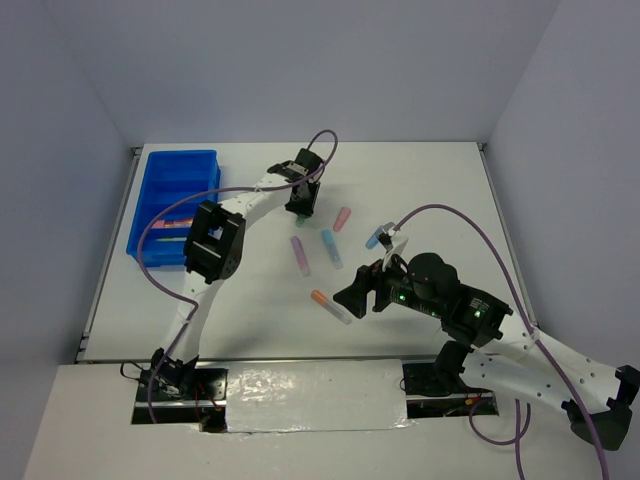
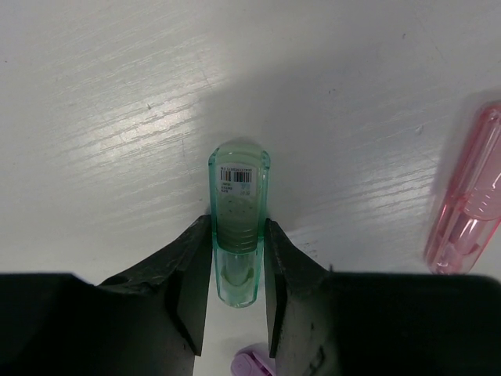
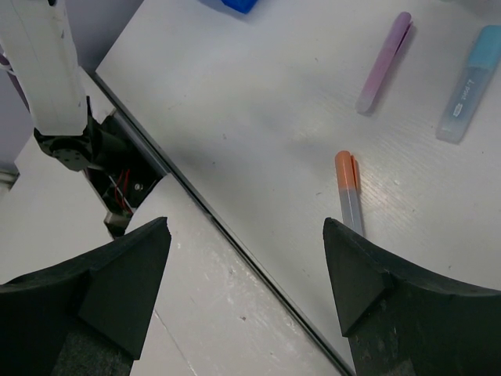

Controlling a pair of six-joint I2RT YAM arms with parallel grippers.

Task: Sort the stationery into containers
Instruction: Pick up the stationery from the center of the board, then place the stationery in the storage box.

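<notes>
My left gripper [image 1: 300, 208] is shut on a green capped marker [image 2: 239, 196] at the table's back middle; its fingers [image 2: 192, 274] press both sides, and whether the marker is lifted is unclear. A pink marker [image 1: 342, 219] lies just right of it and also shows in the left wrist view [image 2: 468, 196]. A purple marker [image 1: 300, 255], a light blue marker [image 1: 330, 248] and a blue-capped marker [image 1: 376, 237] lie mid-table. My right gripper [image 1: 352, 297] is open and empty, beside an orange-capped marker [image 3: 348, 192]. The blue compartment tray [image 1: 160, 170] stands at the back left.
The tray holds a few pinkish items [image 1: 172, 224] in a near compartment. The right wrist view shows the table's front edge [image 3: 235, 235], the left arm's base [image 3: 70, 141], the purple marker [image 3: 383, 63] and the light blue marker [image 3: 468, 82].
</notes>
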